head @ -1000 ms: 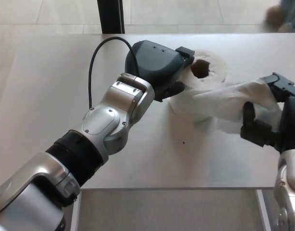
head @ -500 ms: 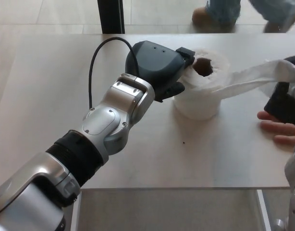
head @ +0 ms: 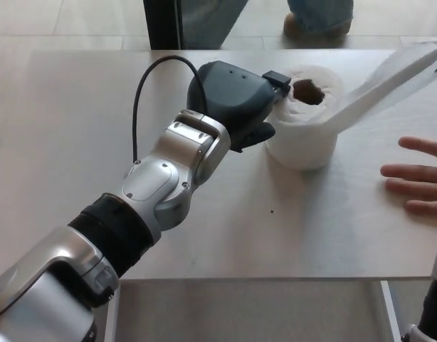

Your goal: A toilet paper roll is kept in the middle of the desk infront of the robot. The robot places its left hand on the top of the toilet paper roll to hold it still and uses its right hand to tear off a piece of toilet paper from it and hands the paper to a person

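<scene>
While the black left hand (head: 236, 100) presses against the top and side of the white toilet paper roll (head: 304, 117), fingers clamped on it, the roll stands upright mid-way across the pale grey tabletop (head: 76, 142). White paper strip (head: 378, 82) stretches taut from roll up to the right edge. Right hand barely visible there, fingers: can't tell. A person's open hand (head: 416, 178) rests palm-down on the tabletop, right of the roll.

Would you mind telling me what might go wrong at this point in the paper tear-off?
The paper strip runs taut up and right and is not yet torn; it may just unroll further. The toilet paper roll could tip or slide, since the left hand presses only its left edge. A person's hand lies close by.
</scene>
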Controlling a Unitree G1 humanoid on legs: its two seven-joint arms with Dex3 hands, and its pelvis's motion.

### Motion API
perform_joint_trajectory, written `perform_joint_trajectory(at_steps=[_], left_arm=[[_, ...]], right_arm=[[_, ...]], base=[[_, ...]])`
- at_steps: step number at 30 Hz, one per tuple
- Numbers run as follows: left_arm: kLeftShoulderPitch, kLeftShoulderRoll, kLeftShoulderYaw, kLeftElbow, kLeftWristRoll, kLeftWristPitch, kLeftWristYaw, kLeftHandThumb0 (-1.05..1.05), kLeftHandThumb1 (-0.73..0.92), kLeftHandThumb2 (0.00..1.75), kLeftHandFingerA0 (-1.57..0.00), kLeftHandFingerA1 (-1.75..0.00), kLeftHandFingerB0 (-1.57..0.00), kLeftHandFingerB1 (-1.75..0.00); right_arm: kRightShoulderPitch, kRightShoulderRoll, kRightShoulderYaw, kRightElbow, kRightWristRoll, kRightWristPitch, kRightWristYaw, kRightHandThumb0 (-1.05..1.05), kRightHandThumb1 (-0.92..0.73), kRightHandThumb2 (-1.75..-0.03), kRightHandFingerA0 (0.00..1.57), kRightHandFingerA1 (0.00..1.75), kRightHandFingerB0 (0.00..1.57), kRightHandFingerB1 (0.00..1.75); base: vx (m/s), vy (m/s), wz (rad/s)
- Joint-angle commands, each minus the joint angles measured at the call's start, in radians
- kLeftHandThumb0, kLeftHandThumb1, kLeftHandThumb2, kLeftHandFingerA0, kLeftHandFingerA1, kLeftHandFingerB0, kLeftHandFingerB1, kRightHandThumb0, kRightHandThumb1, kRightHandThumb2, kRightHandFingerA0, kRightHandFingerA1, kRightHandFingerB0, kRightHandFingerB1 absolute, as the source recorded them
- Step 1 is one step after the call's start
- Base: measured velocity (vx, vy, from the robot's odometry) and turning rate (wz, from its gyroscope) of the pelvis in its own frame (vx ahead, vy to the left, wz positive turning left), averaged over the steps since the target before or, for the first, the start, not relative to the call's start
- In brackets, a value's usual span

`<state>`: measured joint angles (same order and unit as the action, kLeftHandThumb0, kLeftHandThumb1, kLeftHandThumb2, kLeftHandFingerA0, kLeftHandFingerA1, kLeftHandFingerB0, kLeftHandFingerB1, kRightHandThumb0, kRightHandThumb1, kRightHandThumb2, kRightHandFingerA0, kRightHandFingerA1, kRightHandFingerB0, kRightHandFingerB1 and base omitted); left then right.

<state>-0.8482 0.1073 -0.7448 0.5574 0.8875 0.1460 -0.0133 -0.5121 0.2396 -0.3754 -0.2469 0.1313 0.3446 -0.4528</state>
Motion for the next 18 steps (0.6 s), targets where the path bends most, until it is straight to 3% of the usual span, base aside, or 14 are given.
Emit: perform_joint_trajectory(at_steps=[1, 3, 4, 6, 7, 9, 13, 18], left_arm=[[0.09, 0.023, -0.035, 0.03, -0.001, -0.007, -0.107, -0.59, 0.91, 0.67, -0.76, -1.03, -0.51, -0.48], [0.099, 0.024, -0.037, 0.023, 0.001, -0.003, -0.106, -0.59, 0.91, 0.67, -0.81, -1.0, -0.5, -0.47], [0.105, 0.026, -0.036, 0.019, 0.0, -0.005, -0.102, -0.58, 0.9, 0.67, -0.8, -0.96, -0.49, -0.47], [0.113, 0.03, -0.035, 0.013, 0.003, -0.005, -0.094, -0.59, 0.9, 0.67, -0.79, -0.98, -0.5, -0.47], [0.116, 0.033, -0.038, 0.009, 0.006, -0.003, -0.1, -0.58, 0.91, 0.67, -0.78, -0.98, -0.49, -0.47], [0.117, 0.033, -0.041, 0.008, 0.007, -0.003, -0.108, -0.59, 0.91, 0.68, -0.78, -0.89, -0.49, -0.47], [0.123, 0.038, -0.042, 0.009, 0.008, -0.01, -0.099, -0.59, 0.91, 0.67, -0.78, -0.98, -0.5, -0.48], [0.127, 0.035, -0.044, 0.013, 0.005, -0.014, -0.101, -0.59, 0.92, 0.67, -0.79, -1.04, -0.51, -0.48]], right_arm=[[-0.21, 0.167, -0.08, 0.029, 0.187, -0.051, -0.235, -0.22, -0.65, -1.04, 1.07, 1.75, 0.83, 1.75], [-0.223, 0.163, -0.099, 0.037, 0.223, -0.045, -0.251, -0.22, -0.71, -0.96, 1.07, 1.75, 0.84, 1.74], [-0.223, 0.159, -0.099, 0.037, 0.231, -0.048, -0.247, -0.34, -0.63, -1.07, 1.29, 1.44, 1.16, 1.36], [-0.227, 0.144, -0.1, 0.04, 0.245, -0.053, -0.239, -0.33, -0.62, -1.08, 1.29, 1.44, 1.14, 1.35], [-0.236, 0.129, -0.104, 0.042, 0.253, -0.048, -0.237, -0.2, -0.59, -1.19, 1.07, 1.75, 0.81, 1.68], [-0.263, 0.114, -0.131, 0.043, 0.324, -0.052, -0.24, -0.19, -0.46, -1.38, 1.05, 1.75, 0.81, 1.67], [-0.343, 0.065, -0.148, 0.064, 0.322, -0.029, -0.296, -0.22, -0.57, -1.22, 1.1, 1.75, 0.83, 1.74], [-0.396, 0.021, -0.151, 0.068, 0.315, 0.023, -0.324, -0.23, -0.6, -1.21, 1.08, 1.75, 0.77, 1.72]], base=[[0.0, 0.0, 0.0], [0.0, 0.0, 0.0], [0.0, 0.0, 0.0], [0.0, 0.0, 0.0], [0.0, 0.0, 0.0], [0.0, 0.0, 0.0], [0.0, 0.0, 0.0], [0.0, 0.0, 0.0]])
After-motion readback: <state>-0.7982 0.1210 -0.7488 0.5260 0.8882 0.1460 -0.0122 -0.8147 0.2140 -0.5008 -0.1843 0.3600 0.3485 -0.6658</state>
